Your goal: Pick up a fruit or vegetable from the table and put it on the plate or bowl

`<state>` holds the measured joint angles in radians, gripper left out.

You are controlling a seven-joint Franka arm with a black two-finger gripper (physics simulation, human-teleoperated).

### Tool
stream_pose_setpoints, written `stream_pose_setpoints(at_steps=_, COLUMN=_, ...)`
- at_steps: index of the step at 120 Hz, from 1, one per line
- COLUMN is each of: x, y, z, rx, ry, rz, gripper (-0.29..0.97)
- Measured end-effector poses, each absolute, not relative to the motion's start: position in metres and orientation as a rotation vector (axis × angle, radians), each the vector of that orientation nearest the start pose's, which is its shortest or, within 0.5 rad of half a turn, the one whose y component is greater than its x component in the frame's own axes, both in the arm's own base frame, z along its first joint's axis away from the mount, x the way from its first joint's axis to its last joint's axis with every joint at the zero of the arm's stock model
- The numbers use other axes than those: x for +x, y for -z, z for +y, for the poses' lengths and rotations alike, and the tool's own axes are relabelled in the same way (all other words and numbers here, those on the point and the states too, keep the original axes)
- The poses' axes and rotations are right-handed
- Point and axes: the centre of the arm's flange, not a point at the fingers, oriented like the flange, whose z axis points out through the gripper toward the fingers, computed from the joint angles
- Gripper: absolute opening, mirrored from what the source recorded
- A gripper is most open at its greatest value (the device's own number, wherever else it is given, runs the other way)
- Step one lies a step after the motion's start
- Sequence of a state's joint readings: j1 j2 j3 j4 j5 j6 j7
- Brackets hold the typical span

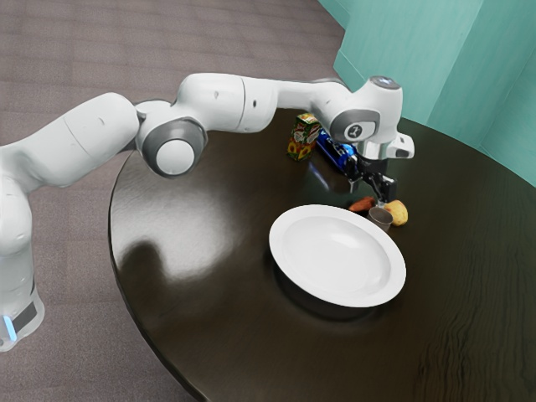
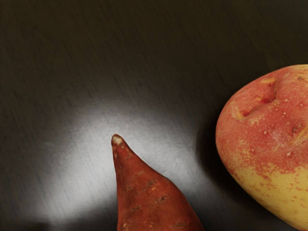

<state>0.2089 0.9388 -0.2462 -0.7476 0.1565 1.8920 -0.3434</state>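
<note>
A reddish-brown sweet potato (image 1: 362,203) lies on the dark table just behind the white plate (image 1: 337,254). Beside it, toward the exterior view's right, rests a red-and-yellow potato (image 1: 399,212). My black gripper (image 1: 371,190) hangs open right above the sweet potato, with nothing between its fingers. In the wrist view the sweet potato's pointed end (image 2: 144,192) sits directly under my hand. The potato (image 2: 269,144) lies a short gap away from it.
A small brown cup (image 1: 381,219) stands between the potato and the plate's far rim. Behind the gripper are a colourful juice carton (image 1: 303,136) and a blue packet (image 1: 333,152). A teal wall (image 1: 452,59) rises behind the round table (image 1: 193,243).
</note>
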Motion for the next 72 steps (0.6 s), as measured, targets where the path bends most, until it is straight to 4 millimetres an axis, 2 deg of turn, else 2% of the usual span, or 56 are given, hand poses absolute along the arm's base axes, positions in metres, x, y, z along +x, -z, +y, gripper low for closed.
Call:
stream_pose_setpoints(at_steps=16, x=0.7984, y=-0.4121, z=0.0777, rx=-3.137, ry=0.342, rz=-0.624, gripper=0.67)
stream_pose_setpoints(at_steps=34, x=0.7984, y=-0.412, z=0.0781, rx=-3.135, ry=0.342, rz=-0.624, gripper=0.37)
stream_pose_setpoints(at_steps=46, x=0.7983, y=-0.4126, z=0.0783, rx=-3.132, ry=0.343, rz=-0.623, gripper=0.22)
stream_pose_setpoints(at_steps=64, x=0.7981, y=-0.414, z=0.0795, rx=-3.125, ry=0.347, rz=-0.623, gripper=0.18)
stream_pose_setpoints(at_steps=72, x=0.7977, y=-0.4213, z=0.0824, rx=-3.112, ry=0.366, rz=-0.622, gripper=0.17)
